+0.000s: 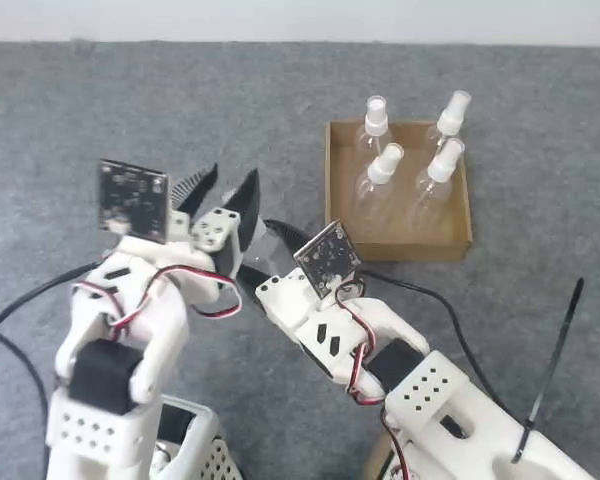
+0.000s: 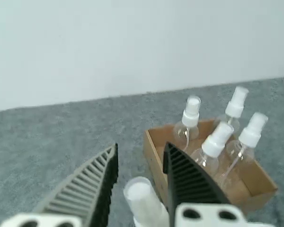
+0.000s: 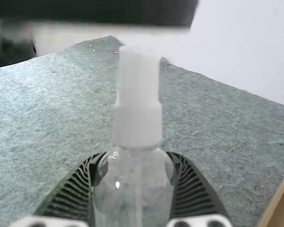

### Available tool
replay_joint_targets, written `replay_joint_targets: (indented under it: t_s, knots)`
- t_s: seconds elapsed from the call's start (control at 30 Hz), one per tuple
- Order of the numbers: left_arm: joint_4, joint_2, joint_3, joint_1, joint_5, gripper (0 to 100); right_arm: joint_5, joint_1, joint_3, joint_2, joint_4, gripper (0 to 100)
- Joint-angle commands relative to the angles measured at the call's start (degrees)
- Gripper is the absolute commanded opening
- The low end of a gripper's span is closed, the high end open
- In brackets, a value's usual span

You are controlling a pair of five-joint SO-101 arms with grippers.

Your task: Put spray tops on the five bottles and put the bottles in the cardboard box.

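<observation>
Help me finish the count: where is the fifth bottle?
The fifth bottle is gripped by the right tool, just left of the cardboard box in the high view, close to the left tool.

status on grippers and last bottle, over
left gripper open around spray top. right gripper shut on bottle, top on. four capped bottles in box.

The left arm (image 1: 120, 330) leans forward, and the left end effector (image 1: 223, 192) has its two fingers partly open. The right arm (image 1: 380, 350) leans in slanted beside it. The right end effector (image 1: 270, 242) squeezes a bottle (image 3: 131, 187) between both fingers, close to the left one.
</observation>
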Motion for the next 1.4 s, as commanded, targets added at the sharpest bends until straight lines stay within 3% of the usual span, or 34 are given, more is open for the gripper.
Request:
replay_joint_targets:
  t_s: [0.0,0.23,0.6,0.73,0.87,1.0,1.1,1.2,1.37]
  knots:
    - [1.1,-0.8,-7.5,-1.7,-0.7,14,-0.6,0.8,-0.4,0.2,-1.1,0.6]
    - [-1.9,-0.5,-3.4,-7.8,-3.6,14,-0.6,0.7,0.2,-0.2,-1.2,0.6]
    - [-4.4,-1.1,9.9,-1.7,-10.1,14,-0.6,0.7,0.2,0.0,-1.1,0.6]
    - [-4.4,-1.1,7.3,-4.0,-10.0,14,-0.6,0.8,0.2,0.2,-1.1,0.6]
    - [-4.0,-1.2,4.2,-11.8,-9.7,14,-0.6,0.9,0.2,0.2,-1.1,0.6]
    - [-0.4,-1.2,4.1,-17.2,-4.4,15,-0.6,0.9,0.1,0.2,-1.1,0.6]
    - [1.5,-1.2,8.0,-17.1,-3.7,15,-0.6,1.0,0.1,0.2,-1.0,0.6]
    - [-2.0,-1.2,14.0,-17.5,-3.9,15,-0.6,2.0,-0.3,-0.1,-0.9,0.6]
    - [-5.6,-1.2,21.1,-13.5,-4.0,15,-0.7,10.4,-7.0,0.4,2.2,0.6]
